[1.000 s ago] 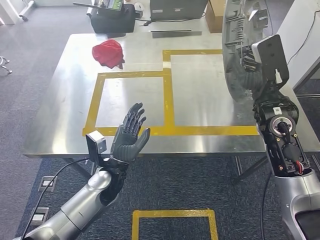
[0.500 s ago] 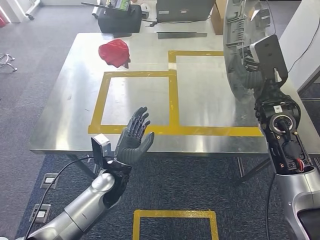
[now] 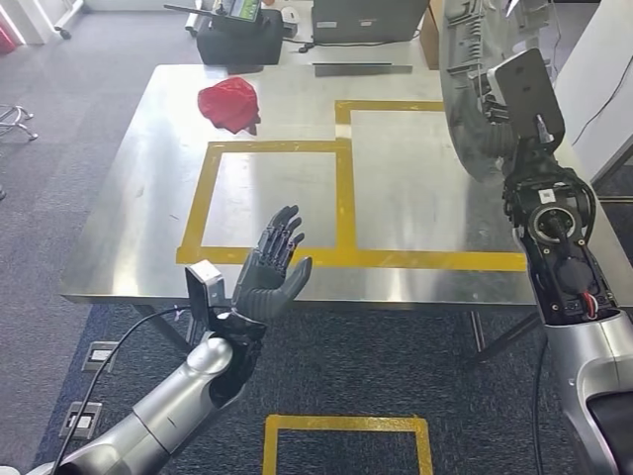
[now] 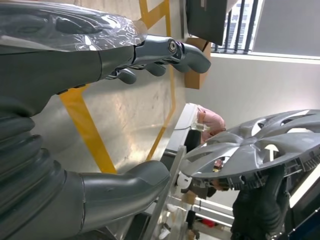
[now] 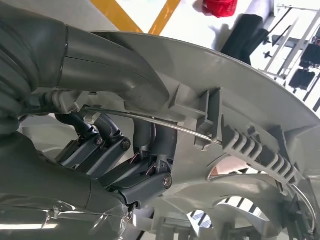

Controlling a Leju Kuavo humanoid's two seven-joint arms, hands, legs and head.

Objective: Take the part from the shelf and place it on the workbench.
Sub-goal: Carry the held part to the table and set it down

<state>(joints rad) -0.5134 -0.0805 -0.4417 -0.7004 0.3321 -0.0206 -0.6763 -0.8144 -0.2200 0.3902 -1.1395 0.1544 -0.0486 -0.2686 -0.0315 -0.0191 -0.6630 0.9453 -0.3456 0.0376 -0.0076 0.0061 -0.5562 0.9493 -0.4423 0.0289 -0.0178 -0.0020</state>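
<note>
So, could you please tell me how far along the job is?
Done: the part, a grey wheel cover, is off the shelf. In hand: the right hand grips its rim above the workbench. Left: setting it down. The left hand is open.

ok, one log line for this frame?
right hand: holds grey plastic wheel cover above steel workbench | left hand: open, empty | part: not placed

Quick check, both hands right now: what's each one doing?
Left hand: open, fingers spread, holding nothing, at the near edge of the workbench.
Right hand: holding the grey wheel cover by its rim, above the workbench's right side.
</note>
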